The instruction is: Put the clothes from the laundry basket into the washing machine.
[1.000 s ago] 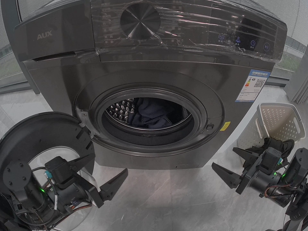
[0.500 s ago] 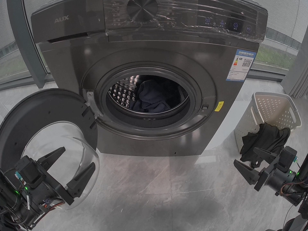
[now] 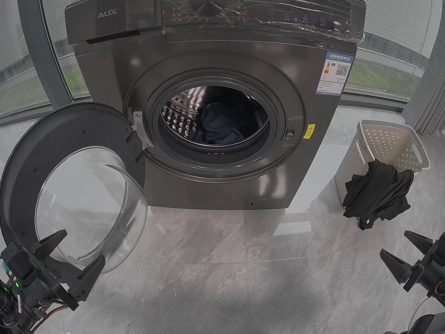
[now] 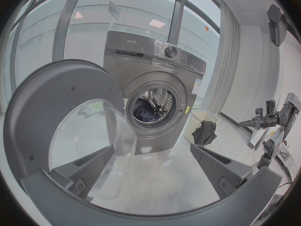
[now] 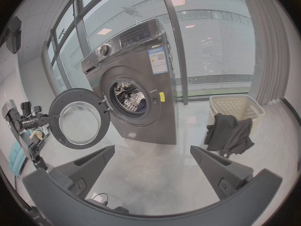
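Head view: my left gripper [image 3: 79, 246] and right gripper [image 3: 396, 244] hang low, fingers apart and empty. The black garment [image 3: 378, 193] drapes over the rim of the perforated plastic laundry basket [image 3: 394, 140] beside the washing machine [image 3: 213, 117].

Left wrist view: dark cloth [image 4: 144, 113] lies in the steel drum.

Right wrist view: the garment looks soft, light and floppy. I'd pinch a bunched fold at the rim.

Grey marbled floor [image 3: 241, 265], washing machine [image 3: 106, 66] standing on it, laundry basket [image 3: 390, 144] beside
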